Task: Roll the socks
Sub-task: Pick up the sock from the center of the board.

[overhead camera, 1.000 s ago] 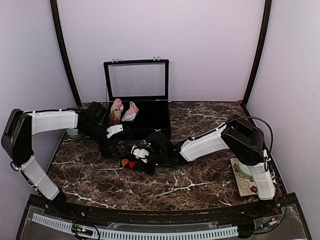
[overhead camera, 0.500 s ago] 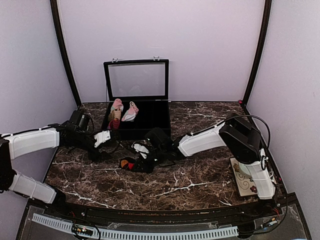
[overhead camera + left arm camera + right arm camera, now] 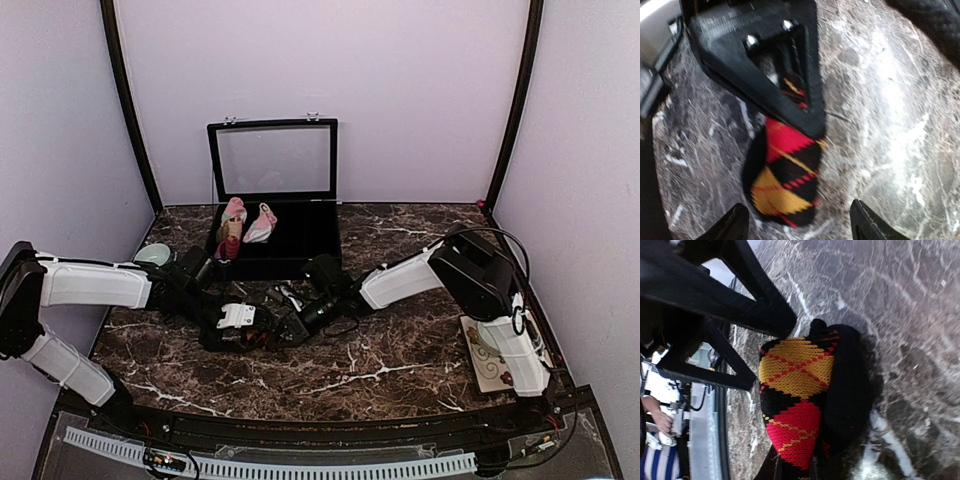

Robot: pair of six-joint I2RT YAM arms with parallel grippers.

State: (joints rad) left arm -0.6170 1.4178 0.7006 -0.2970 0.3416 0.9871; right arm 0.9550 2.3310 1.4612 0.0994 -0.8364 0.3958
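Note:
The black argyle sock [image 3: 799, 390], with red and yellow diamonds, lies bunched on the marble table [image 3: 400, 360]. My right gripper [image 3: 792, 470] is shut on its red end. From the left, my left gripper [image 3: 800, 226] faces it, open, one fingertip [image 3: 735, 225] on each side of the sock's [image 3: 785, 185] yellow end without touching it. Seen from above, the two grippers meet over the sock [image 3: 268, 336] at the table's middle left: left gripper [image 3: 255, 332], right gripper [image 3: 297, 324]. A pink and white sock [image 3: 262, 224] lies inside the black case.
A black case [image 3: 300, 255] with its glass lid raised stands at the back and also holds an upright pink-topped roll [image 3: 232, 228]. A pale bowl [image 3: 152, 254] sits at the left edge. A patterned card [image 3: 490, 358] lies at the right.
My left arm has swung back in from the left and come down to the argyle sock, jaws narrower than a second ago. The right gripper has kept its hold and shifted slightly.

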